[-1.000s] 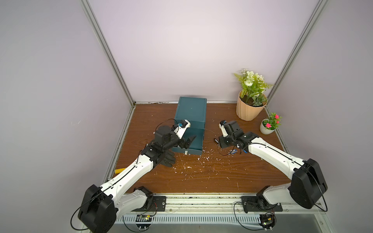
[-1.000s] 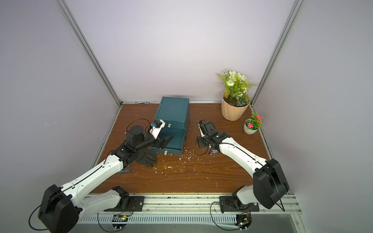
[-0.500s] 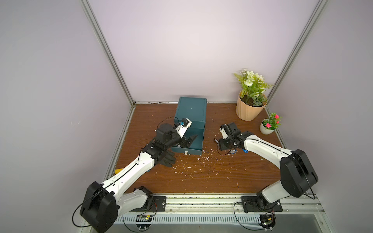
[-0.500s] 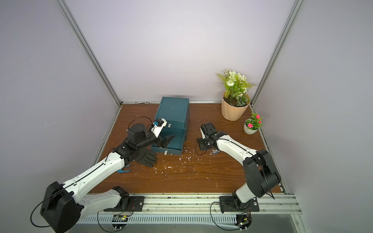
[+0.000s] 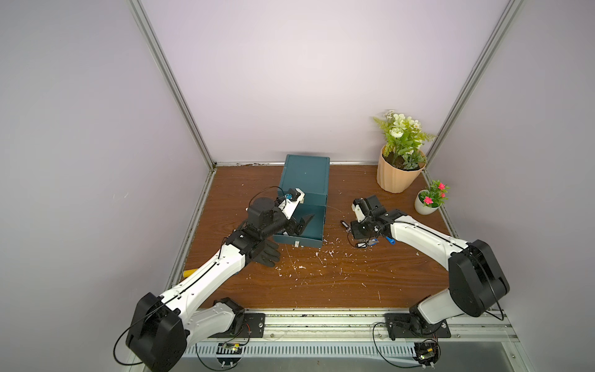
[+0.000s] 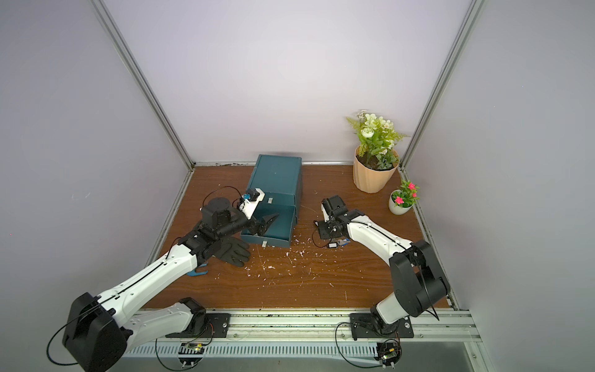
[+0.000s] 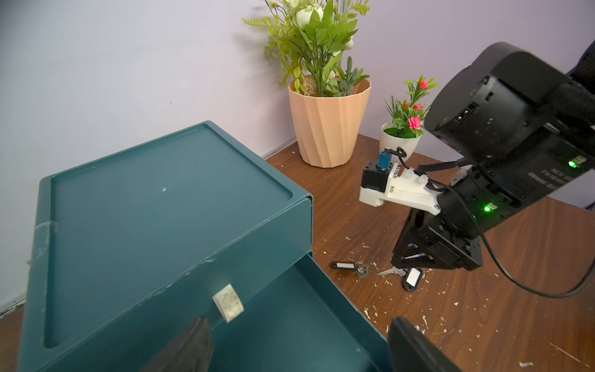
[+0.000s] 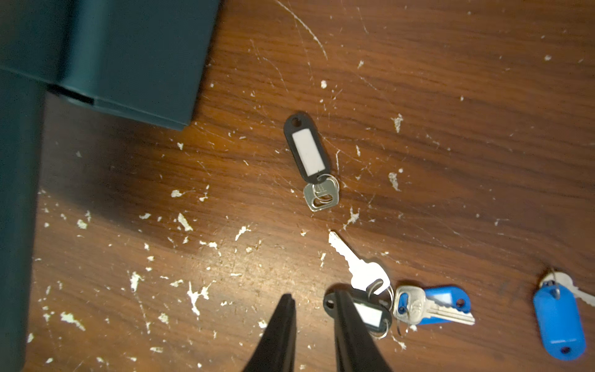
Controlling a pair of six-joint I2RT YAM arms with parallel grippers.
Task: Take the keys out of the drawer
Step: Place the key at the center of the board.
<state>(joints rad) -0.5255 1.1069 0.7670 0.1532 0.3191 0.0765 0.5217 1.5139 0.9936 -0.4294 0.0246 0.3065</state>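
Black right gripper [image 8: 312, 294] slightly parted, empty, over keys [image 8: 363, 273], left gripper [image 7: 299, 322] spread wide, empty

My worktop [image 8: 450, 145] is dark wood grain with a low sheen, scratched and flecked white. The keys [image 8: 355, 265] are bright polished metal. The black tag [image 8: 306, 151] looks matt plastic, the blue tag [image 8: 558, 322] glossier. The drawer [image 7: 289, 328] is smooth teal plastic; my right hand [image 8: 313, 298] matt black.

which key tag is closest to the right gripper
The black tag partly hidden by the right gripper; the other black tag and both blue tags lie farther off.
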